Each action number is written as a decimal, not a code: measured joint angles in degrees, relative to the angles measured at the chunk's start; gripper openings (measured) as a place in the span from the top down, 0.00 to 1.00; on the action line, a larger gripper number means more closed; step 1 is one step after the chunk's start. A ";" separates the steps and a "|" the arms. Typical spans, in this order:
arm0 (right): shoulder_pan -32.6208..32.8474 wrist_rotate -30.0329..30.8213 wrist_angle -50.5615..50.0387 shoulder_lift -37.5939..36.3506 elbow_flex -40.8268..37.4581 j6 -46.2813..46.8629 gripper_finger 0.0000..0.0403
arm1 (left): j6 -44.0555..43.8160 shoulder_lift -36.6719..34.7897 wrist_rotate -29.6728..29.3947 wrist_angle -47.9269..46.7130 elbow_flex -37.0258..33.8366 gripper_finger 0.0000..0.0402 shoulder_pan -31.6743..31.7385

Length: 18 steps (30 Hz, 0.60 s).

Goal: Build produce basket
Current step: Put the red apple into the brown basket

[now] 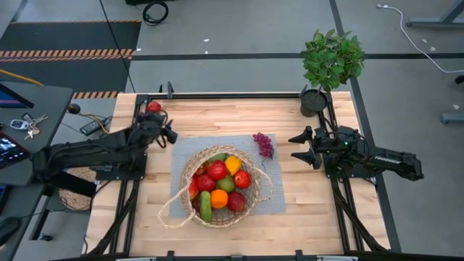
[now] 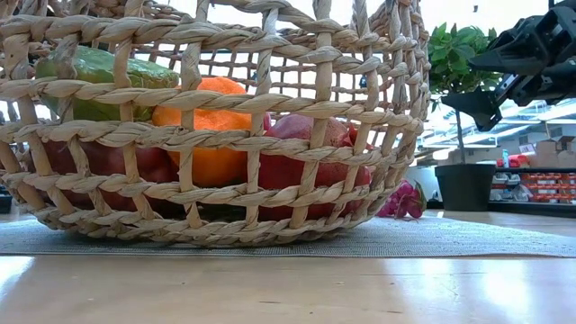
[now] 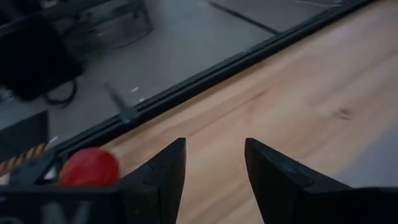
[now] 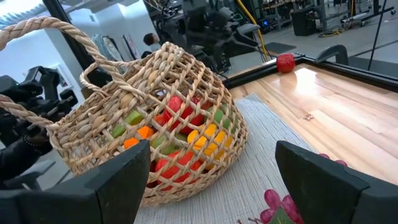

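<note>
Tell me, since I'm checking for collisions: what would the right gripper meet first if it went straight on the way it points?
Probably the purple grapes on the grey mat, or the basket right behind them. The right gripper, fingers open, points across the table toward both; whether it would pass over the grapes is unclear.

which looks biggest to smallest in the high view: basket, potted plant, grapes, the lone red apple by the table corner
1. basket, clearly the largest
2. potted plant
3. grapes
4. red apple, smallest, though close to the grapes in size
</note>
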 joint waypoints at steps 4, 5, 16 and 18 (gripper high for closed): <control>0.00 0.00 0.00 0.00 0.00 0.00 0.14 | -1.48 1.64 -0.05 0.23 -0.01 0.57 6.00; 0.00 0.00 -0.01 0.00 0.00 0.00 0.14 | -1.47 2.05 0.02 0.38 -0.02 0.57 7.83; 0.00 0.00 0.00 0.00 0.00 0.00 0.14 | 0.03 6.63 3.16 3.03 -0.02 0.57 25.21; 0.00 0.00 0.00 0.00 0.00 0.00 0.14 | 0.36 8.72 3.64 4.43 -0.02 0.57 27.31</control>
